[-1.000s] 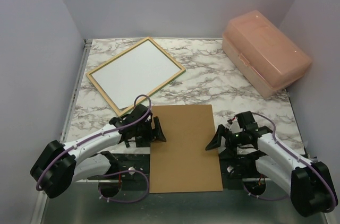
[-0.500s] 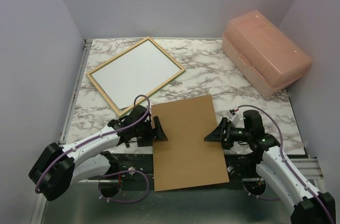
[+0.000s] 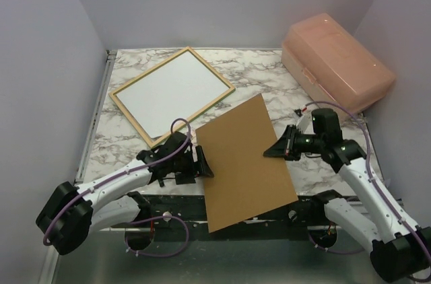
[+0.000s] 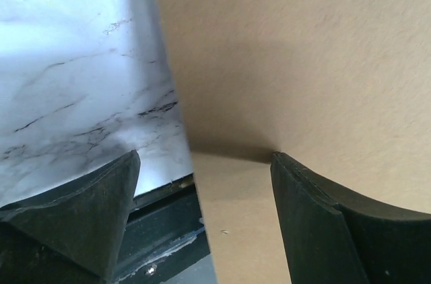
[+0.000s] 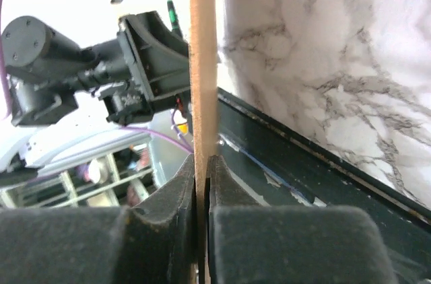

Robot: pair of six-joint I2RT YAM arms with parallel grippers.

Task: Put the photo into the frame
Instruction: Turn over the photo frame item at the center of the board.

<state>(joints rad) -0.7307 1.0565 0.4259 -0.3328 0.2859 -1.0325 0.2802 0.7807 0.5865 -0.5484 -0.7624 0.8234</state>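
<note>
The frame [image 3: 130, 121] lies at the far left of the table with its pale wood back up. The photo [image 3: 172, 92] fills it, white reverse side showing. A plain brown backing board [image 3: 246, 163] hangs tilted over the table's near edge. My right gripper [image 3: 271, 152] is shut on the board's right edge; in the right wrist view the jaws [image 5: 202, 163] pinch the thin board [image 5: 202, 62] edge-on. My left gripper [image 3: 201, 163] stands open astride the board's left edge [image 4: 303, 62]. One of its fingers is over the marble, the other over the board, and neither presses on the board.
A pink plastic box [image 3: 337, 67] with its lid shut stands at the back right. The marble tabletop [image 3: 269, 89] runs between frame and box. Purple-grey walls close in on three sides. A black rail [image 4: 161, 230] runs along the near edge under the board.
My right gripper has shut on the board's right edge, then risen and moved toward the back, lifting and turning the board counterclockwise. The left gripper has barely moved.
</note>
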